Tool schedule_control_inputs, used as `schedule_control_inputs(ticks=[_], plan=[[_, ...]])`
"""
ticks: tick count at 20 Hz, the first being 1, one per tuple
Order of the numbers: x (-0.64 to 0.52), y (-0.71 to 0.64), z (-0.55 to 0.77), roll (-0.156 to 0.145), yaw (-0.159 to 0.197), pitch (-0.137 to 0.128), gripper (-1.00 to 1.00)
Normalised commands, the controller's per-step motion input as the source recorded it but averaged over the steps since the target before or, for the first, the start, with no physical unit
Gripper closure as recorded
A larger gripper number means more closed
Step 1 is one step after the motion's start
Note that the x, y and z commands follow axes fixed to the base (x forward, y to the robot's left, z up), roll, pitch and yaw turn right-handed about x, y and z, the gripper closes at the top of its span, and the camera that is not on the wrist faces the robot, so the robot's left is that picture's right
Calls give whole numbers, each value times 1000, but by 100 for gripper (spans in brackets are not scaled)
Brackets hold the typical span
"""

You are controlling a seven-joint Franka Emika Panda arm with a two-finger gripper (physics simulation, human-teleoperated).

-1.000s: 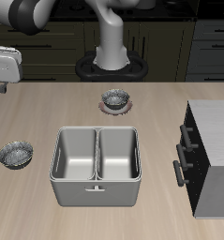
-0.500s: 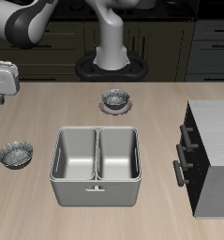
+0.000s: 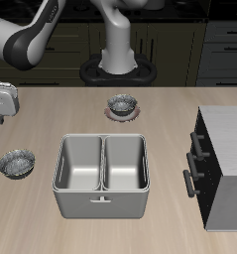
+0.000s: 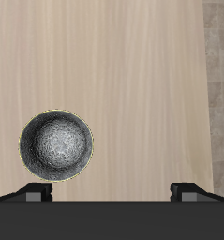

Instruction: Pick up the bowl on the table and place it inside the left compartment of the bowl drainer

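Note:
The bowl is small, grey and speckled inside, and it sits alone on the table near the side edge; the wrist view shows it from above. My gripper hangs above the table, farther back than the bowl and well above it. In the wrist view my gripper is open with nothing between its widely spread fingertips. The bowl drainer stands in the middle of the table near the front edge. Its left compartment and the other well hold nothing.
A twin grey bowl on a reddish plate sits farther back, close to the robot's base. A dark cabinet with bar handles stands at the far side of the table from the bowl.
My gripper has come down and slightly toward the table's front, closer to the bowl, while the arm swung over. The objects on the table have not moved.

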Motion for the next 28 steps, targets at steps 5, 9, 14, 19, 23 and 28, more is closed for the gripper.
schedule_control_inputs(ticks=[5,9,14,19,23,28], plan=[[8,54,-231,15,-9,16,-100],[-2,74,-219,17,-1,13,-100],[16,22,-213,-1,0,21,-100],[51,85,-264,20,12,14,-100],[8,75,-183,14,-5,18,-100],[40,-5,-300,-10,24,30,-100]])
